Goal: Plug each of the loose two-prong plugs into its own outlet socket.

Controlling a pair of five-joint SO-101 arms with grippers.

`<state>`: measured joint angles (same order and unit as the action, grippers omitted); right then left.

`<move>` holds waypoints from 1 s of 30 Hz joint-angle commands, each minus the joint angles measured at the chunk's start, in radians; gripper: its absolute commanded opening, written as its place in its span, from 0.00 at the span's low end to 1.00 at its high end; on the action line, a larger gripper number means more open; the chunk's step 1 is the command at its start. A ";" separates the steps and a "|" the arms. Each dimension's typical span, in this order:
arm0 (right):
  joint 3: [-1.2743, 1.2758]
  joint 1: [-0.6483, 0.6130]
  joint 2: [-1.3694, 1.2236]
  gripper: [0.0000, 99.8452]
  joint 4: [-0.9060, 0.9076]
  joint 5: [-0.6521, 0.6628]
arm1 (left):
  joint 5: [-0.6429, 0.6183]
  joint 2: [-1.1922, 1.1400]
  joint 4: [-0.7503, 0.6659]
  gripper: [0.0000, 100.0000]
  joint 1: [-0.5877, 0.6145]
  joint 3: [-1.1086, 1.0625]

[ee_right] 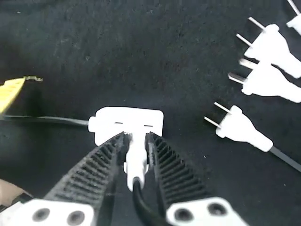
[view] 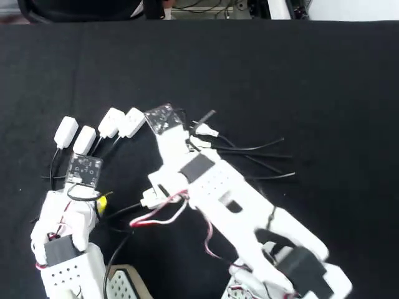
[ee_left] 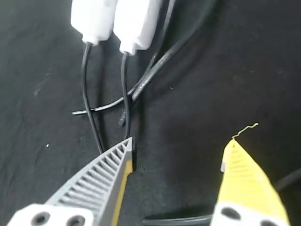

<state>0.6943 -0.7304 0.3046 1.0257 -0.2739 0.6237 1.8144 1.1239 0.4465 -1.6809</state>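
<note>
My right gripper [ee_right: 136, 136] is shut on a white two-prong plug [ee_right: 136, 165]. The plug's front end sits against a white outlet socket [ee_right: 127, 121], and its prongs are hidden. Four loose plugs [ee_right: 240, 129] [ee_right: 270, 82] [ee_right: 273, 44] lie on the cloth beside it. My left gripper [ee_left: 181, 141] is open with nothing between its grey and yellow fingers, a short way from two white sockets [ee_left: 91, 19] [ee_left: 136, 21]. In the high view, several sockets [view: 84, 140] [view: 121, 123] fan out ahead of the left arm [view: 68, 224]. The right arm [view: 237, 205] ends beside them, near one loose plug [view: 206, 131].
Black cables [view: 268, 149] trail to the right of the right arm, and socket cables [ee_left: 127, 94] cross ahead of the left gripper. A pale ribbed object [view: 124, 283] lies at the front edge between the arms. The black cloth's far edge [view: 199, 22] runs along the back.
</note>
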 commanded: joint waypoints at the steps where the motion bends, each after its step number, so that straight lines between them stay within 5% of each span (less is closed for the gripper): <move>1: -0.097 -0.009 -0.087 0.01 0.005 -0.009 | 0.021 0.006 0.009 0.30 -0.024 -0.018; 30: -0.035 0.071 -0.120 0.01 -0.048 -0.064 | 0.023 0.005 0.009 0.30 -0.024 -0.018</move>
<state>0.6513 -0.6720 0.1864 0.9966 -0.3291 0.6391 1.8144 1.1301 0.4342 -1.6809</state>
